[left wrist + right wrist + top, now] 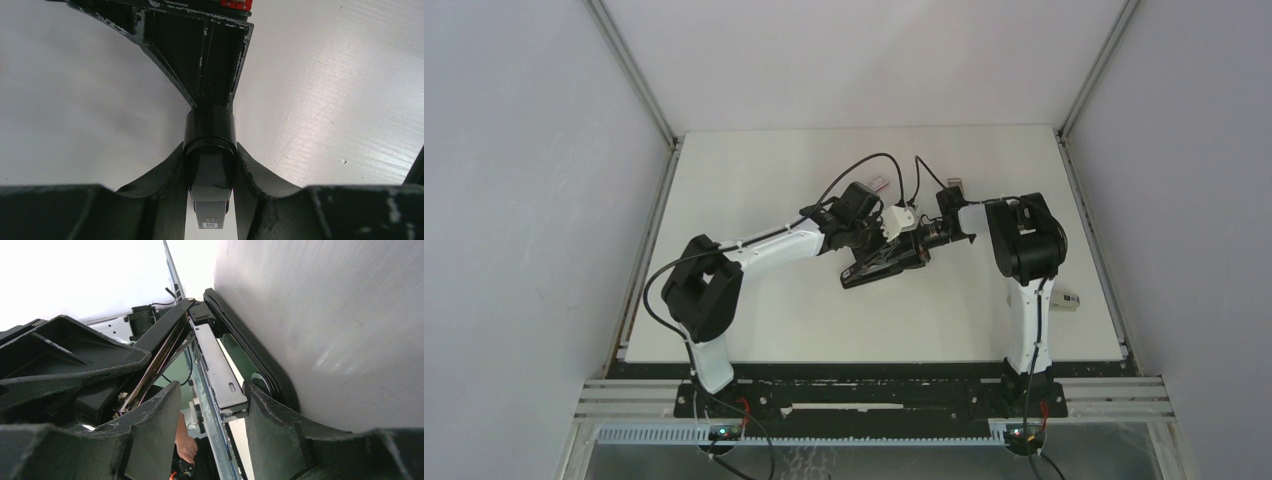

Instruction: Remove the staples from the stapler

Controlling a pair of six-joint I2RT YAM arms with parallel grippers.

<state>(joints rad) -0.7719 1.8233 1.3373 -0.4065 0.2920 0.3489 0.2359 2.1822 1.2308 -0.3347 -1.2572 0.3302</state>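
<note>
The black stapler is held hinged open over the table's middle. My left gripper is shut on its glossy black body, which sits tight between both fingers. My right gripper is open around the stapler's silver metal magazine. The magazine's end touches the right finger, and a gap is left to the other finger. The stapler's black arm is raised away from the magazine. The staples do not show in any view.
Two small reddish rectangular things lie behind the grippers. A small white object lies near the right edge by the right arm. Grey walls enclose the white table.
</note>
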